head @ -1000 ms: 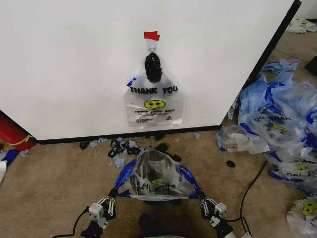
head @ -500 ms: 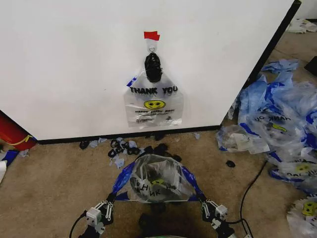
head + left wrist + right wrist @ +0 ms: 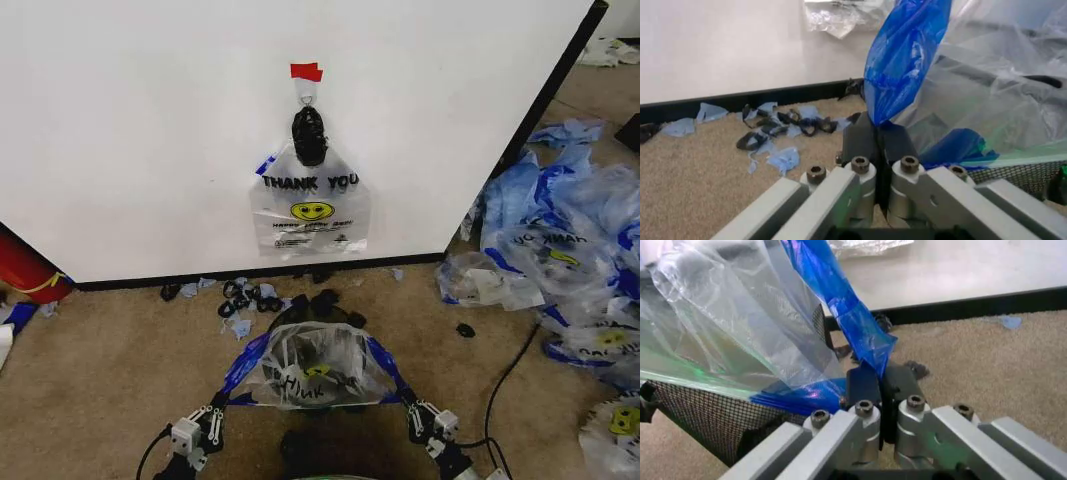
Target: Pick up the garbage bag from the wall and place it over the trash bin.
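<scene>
The left gripper (image 3: 877, 137) and right gripper (image 3: 880, 385) have grey metal links, round screws and black finger pads.

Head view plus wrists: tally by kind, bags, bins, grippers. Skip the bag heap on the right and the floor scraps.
Bags held by grippers: 1, the garbage bag
Bags hung on the wall: 1, the hanging bag
Trash bins: 1, the trash bin
Grippers: 2, left gripper and right gripper, both shut on the garbage bag
Total: 5

Tan carpet (image 3: 110, 350) littered with blue and black scraps (image 3: 240, 298); heaped plastic bags (image 3: 570, 260) right; a red object (image 3: 25, 268), perhaps an extinguisher, left.
</scene>
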Robot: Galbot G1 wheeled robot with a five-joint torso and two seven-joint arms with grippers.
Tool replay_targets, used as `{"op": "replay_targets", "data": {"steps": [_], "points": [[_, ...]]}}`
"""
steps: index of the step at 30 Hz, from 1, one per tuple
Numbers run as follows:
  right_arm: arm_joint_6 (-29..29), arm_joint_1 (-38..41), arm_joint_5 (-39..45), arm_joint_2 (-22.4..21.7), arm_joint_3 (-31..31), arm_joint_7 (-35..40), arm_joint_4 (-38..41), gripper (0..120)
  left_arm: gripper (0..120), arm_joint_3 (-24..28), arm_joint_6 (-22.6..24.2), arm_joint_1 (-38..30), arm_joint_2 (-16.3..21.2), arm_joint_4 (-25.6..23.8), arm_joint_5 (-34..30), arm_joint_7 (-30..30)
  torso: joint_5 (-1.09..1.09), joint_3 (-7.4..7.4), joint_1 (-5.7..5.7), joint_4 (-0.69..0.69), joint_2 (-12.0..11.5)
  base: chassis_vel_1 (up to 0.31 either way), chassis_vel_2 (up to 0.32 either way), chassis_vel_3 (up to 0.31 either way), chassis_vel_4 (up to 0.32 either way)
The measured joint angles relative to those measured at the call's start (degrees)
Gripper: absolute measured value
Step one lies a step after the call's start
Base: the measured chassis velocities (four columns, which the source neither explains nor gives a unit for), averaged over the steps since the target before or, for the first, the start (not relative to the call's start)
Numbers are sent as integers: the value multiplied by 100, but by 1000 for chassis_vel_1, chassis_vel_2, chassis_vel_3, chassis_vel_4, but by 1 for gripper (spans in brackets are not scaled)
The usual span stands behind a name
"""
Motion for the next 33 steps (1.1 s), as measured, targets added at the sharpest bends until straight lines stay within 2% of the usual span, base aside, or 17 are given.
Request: {"op": "replay_targets", "data": {"steps": [33], "points": [[-38, 388, -98, 221, -22, 118, -406, 0, 0, 158, 58, -432, 105, 486, -167, -9, -1, 0, 0, 0, 0, 0, 0, 0, 0]]}}
